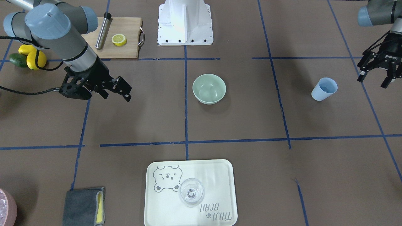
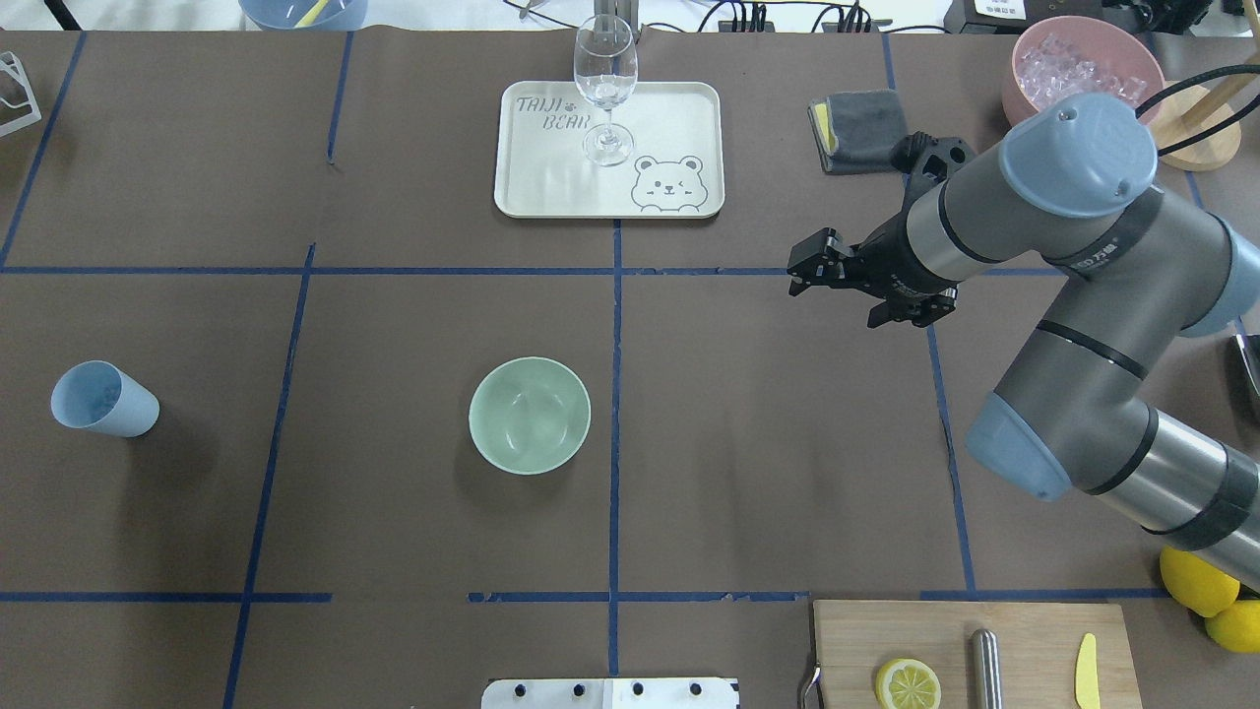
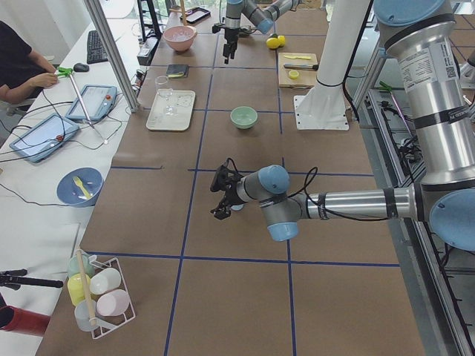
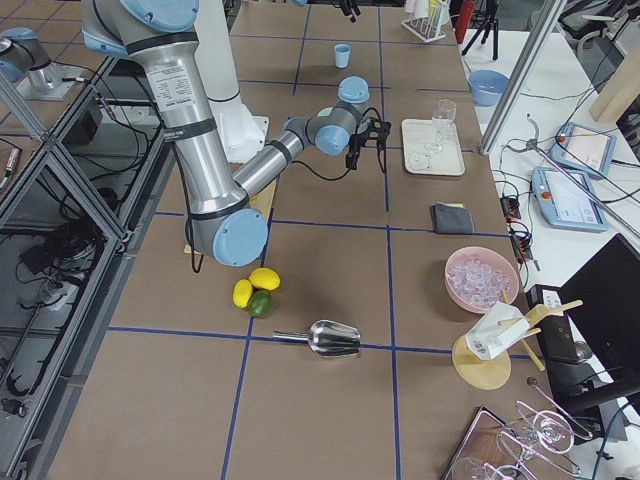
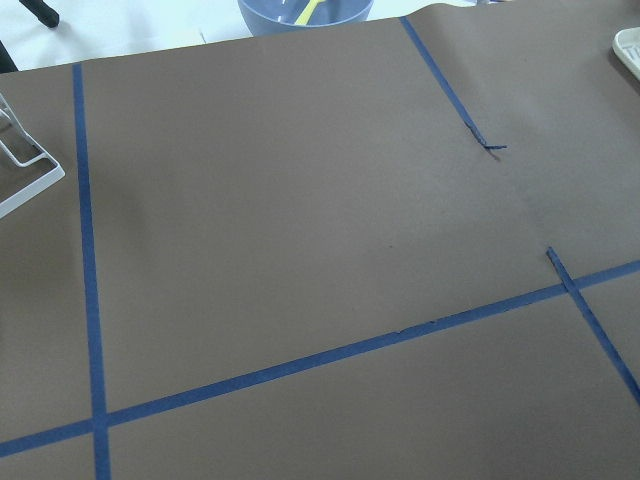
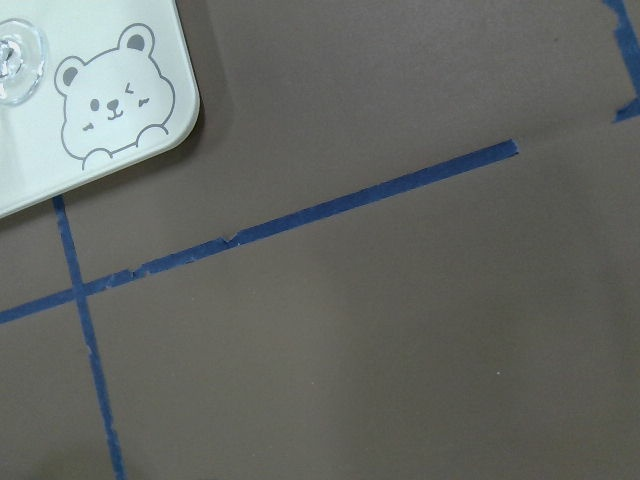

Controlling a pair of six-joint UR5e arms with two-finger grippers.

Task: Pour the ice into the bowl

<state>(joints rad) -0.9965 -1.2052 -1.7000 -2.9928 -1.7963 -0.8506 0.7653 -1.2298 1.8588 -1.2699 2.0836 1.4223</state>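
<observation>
One bowl (image 2: 530, 415) sits mid-table, well apart from one light blue cup (image 2: 103, 399). Two grippers are in view: the left gripper (image 1: 372, 82) and right gripper (image 2: 793, 278) both hover with jaws spread, holding nothing.

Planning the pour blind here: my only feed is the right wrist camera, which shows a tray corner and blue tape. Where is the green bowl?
Observer: The bowl stands empty in the middle of the table, apart from the tray.
Operator: And the light blue cup?
Observer: The cup stands upright on the robot's left side, near the open left claw, which does not touch it.
Operator: Is my right claw holding anything?
Observer: No, the right claw is open and empty above bare table.
</observation>
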